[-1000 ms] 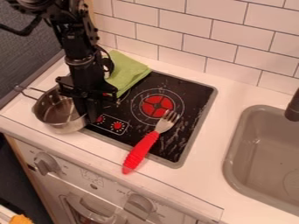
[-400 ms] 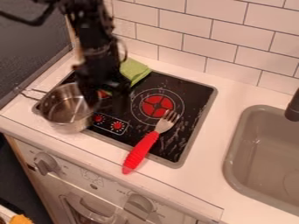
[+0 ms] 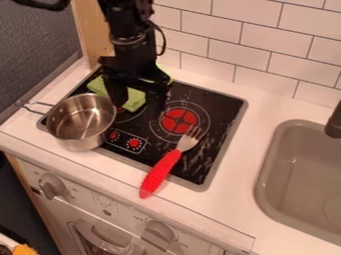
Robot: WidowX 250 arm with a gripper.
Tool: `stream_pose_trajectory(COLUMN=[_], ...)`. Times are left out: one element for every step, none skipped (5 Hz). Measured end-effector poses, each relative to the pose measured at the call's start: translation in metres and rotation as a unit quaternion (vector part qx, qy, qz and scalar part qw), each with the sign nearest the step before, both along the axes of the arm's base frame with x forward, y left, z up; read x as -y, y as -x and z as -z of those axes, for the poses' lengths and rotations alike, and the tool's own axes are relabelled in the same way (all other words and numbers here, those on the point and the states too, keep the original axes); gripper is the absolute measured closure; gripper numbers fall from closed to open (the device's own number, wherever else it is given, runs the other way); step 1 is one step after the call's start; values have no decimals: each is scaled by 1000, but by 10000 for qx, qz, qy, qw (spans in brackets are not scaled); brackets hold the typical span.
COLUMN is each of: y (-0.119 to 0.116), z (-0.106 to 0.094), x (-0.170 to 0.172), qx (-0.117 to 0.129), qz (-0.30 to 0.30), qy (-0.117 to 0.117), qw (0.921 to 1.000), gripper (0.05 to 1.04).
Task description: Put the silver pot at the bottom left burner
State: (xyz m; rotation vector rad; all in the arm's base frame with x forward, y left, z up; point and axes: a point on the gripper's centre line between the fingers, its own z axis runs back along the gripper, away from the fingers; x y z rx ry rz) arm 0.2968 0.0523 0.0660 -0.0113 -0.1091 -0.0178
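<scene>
- Silver pot (image 3: 81, 122): it sits upright over the front-left corner of the hob (image 3: 216, 144), its mouth up. It lies towards the worktop's (image 3: 266, 99) front-left from the claw, its rim just beside the nearer finger in view; whether they touch cannot be told.
- The pot's wire handle (image 3: 22, 103) gives its long axis, running from the bowl towards the worktop's left edge, away from the claw.
- On the oven front, the print near the left knob (image 3: 52, 187) is too small to read; no brand or label can be made out.
- The green cloth (image 3: 98, 85) lies behind the pot, partly hidden by the claw.
- The claw (image 3: 140, 106) is spread wide and seems to hold nothing. If the pot needs correcting, the claw would probably go left and forward to its near rim; pushing blindly could tip it over the hob's edge.
- The red-handled fork (image 3: 160, 173) lies across the hob's front edge, right of the pot.
</scene>
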Motion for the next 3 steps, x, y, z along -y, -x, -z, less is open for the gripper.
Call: stream_pose_trajectory(y=[-3,-3,-3], z=[-5,-5,-5], x=[3,2,1], qx=[25,22,20], qz=[21,21,18], qy=[164,174,169], qw=[9999,9998,9999], gripper=[83,83,83])
